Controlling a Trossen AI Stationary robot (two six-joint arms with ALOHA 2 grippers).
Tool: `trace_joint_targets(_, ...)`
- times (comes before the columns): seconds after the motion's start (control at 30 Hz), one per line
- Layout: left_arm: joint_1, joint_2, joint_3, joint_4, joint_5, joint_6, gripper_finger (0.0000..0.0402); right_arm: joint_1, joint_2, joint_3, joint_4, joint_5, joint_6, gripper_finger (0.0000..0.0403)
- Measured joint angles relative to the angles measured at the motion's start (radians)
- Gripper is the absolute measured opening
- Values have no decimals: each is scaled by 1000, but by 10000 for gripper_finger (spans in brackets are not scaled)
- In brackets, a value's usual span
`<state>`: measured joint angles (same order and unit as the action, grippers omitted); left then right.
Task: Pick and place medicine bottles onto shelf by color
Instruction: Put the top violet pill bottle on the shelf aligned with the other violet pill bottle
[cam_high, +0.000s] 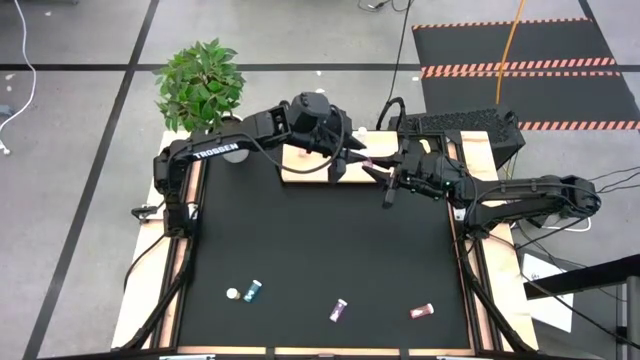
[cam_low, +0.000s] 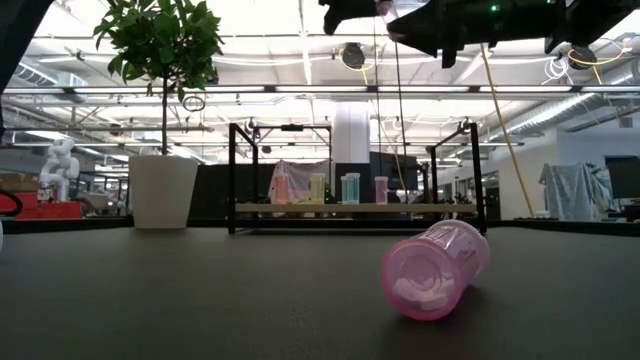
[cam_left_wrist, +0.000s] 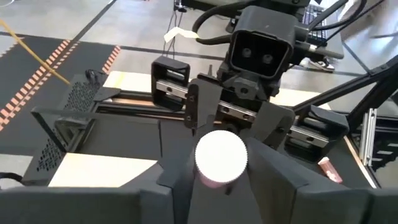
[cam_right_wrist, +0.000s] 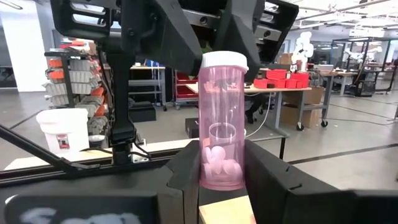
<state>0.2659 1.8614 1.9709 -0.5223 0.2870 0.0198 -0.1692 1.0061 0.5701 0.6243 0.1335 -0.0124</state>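
A pink bottle with a white cap (cam_high: 363, 160) is held in the air between both grippers, beside the right end of the tan shelf (cam_high: 312, 168). My left gripper (cam_left_wrist: 221, 180) is at its cap end. My right gripper (cam_right_wrist: 222, 180) is at its base end. The shelf in the low view (cam_low: 355, 208) carries a pink bottle (cam_low: 281, 188), a yellow one (cam_low: 317, 188), a teal one (cam_low: 350, 188) and another pink one (cam_low: 381, 188), all standing upright. Near the front edge a teal bottle (cam_high: 254, 291), a purple one (cam_high: 339, 310) and a pink one (cam_high: 421, 311) lie on their sides on the black mat. My left gripper pinches the white cap (cam_left_wrist: 221, 157) between its two fingers, which run along the bottle, the cap's top facing its wrist. The bottle is clear of the table. My right gripper pinches the bottle's body near its base (cam_right_wrist: 222, 168) between its two fingers, which lie across the bottle.
A potted plant (cam_high: 205, 85) stands at the table's far left corner, left of the shelf. A small white piece (cam_high: 232, 294) lies beside the teal bottle. The black mat (cam_high: 320, 240) between the shelf and the lying bottles is bare.
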Motion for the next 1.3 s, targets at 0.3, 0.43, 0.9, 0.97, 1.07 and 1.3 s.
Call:
trace_joint_targets(0.3, 0, 0, 0, 0, 9, 27, 126, 0, 0, 0, 0, -2, 0, 100)
trace_joint_targets(0.43, 1, 0, 0, 0, 9, 42, 124, -2, 0, -1, -2, 15, 0, 106)
trace_joint_targets(0.9, 104, 37, 2, 22, -26, 165, 120, 3, -48, -1, -338, 206, 175, 253)
trace_joint_targets(0.97, 123, 82, 3, 53, -26, 193, 120, 14, -65, -1, -360, 206, 199, 263)
trace_joint_targets(1.07, 148, 166, 1, 103, -31, 239, 120, 29, -89, -1, -370, 209, 208, 266)
trace_joint_targets(1.3, 189, 322, 1, 203, -74, 248, 120, 43, -162, -1, -388, 359, 201, 259)
